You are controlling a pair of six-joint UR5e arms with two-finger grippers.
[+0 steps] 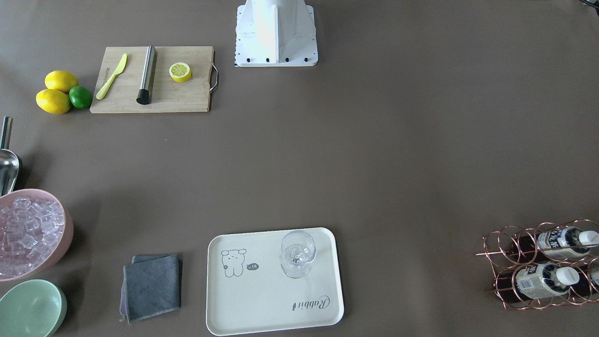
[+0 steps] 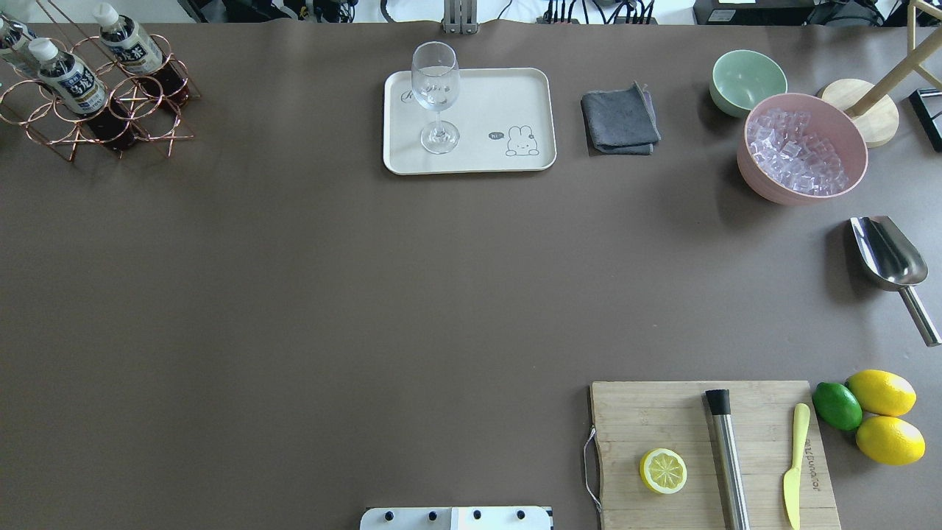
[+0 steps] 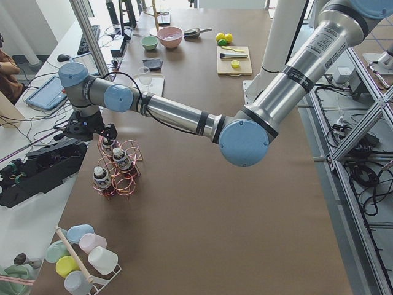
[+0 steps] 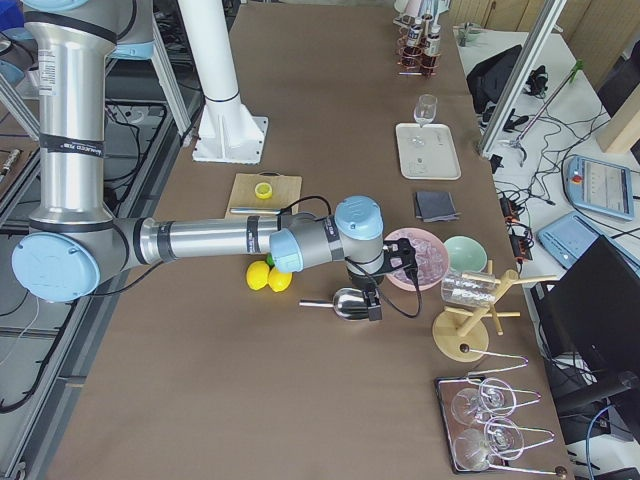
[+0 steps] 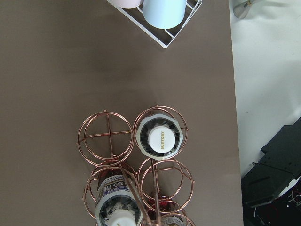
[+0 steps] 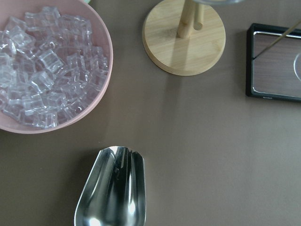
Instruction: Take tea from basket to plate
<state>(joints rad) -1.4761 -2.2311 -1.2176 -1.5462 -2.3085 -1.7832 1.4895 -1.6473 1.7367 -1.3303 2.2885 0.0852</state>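
Note:
The copper wire basket [image 2: 158, 121] stands at the table's far left corner and holds three tea bottles with white caps, such as one [image 2: 70, 77] and another [image 2: 132, 44]. The left wrist view looks straight down on one capped bottle [image 5: 160, 139] in a ring cell. My left gripper [image 3: 92, 130] hovers above the basket [image 3: 126, 178]; it is open. The cream plate [image 2: 500, 96] holds a stemmed glass [image 2: 436, 88]. My right gripper [image 4: 385, 285] hangs over a steel scoop [image 4: 345, 303]; it is open.
A grey cloth [image 2: 620, 121], a mint bowl [image 2: 745, 79] and a pink bowl of ice [image 2: 802, 147] sit right of the plate. A cutting board [image 2: 662, 412] with a lemon half, muddler and knife lies near the robot's right. A cup rack [image 5: 160, 19] stands beyond the basket.

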